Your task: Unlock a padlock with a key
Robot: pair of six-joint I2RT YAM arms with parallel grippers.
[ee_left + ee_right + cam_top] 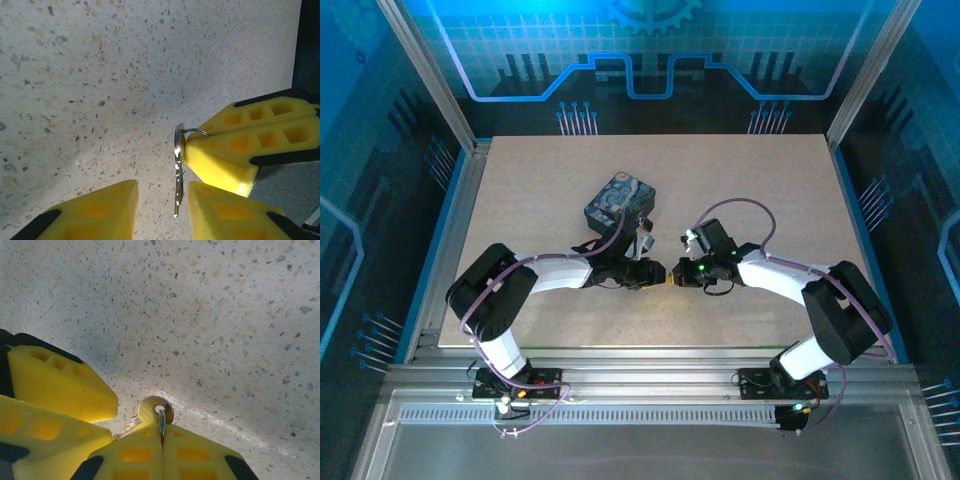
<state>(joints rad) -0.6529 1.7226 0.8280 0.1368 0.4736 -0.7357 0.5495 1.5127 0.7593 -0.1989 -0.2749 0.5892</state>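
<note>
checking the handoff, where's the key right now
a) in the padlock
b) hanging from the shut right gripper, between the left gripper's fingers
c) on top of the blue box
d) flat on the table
b: the key hangs by its ring from the shut right gripper, with the open left gripper holding a finger on either side of it.

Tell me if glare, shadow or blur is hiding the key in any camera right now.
Left wrist: the key is sharp and edge-on, with small glints along its edge but no washout. Right wrist: its head is clear, and a bright streak lies on the table beside it. Top external: strong blue cast around the table, and the key is too small to make out.
</note>
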